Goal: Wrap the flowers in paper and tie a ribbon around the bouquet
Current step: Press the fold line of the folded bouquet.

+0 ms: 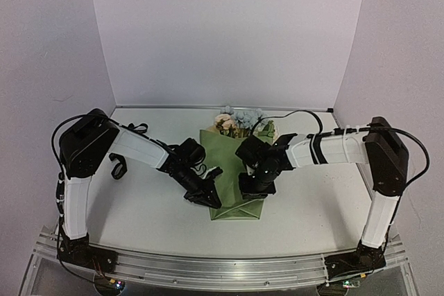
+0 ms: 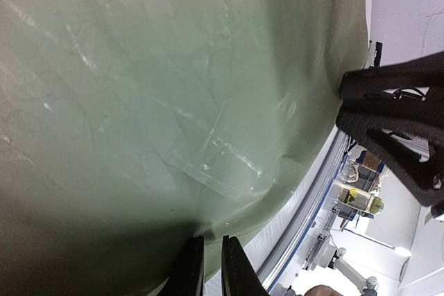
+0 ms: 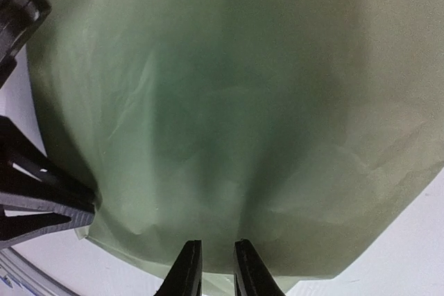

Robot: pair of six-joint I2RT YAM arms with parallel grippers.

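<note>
Both left gripper and right gripper sit nearly closed at the paper's near edge, grip unclear; it looks thin and floppy, so you should pinch that edge gently.

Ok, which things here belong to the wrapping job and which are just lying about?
Job: the paper, the flowers at its far end, the ribbon lying off to the left.
Lying about: background shelf clutter, seen only in the left wrist view.
</note>
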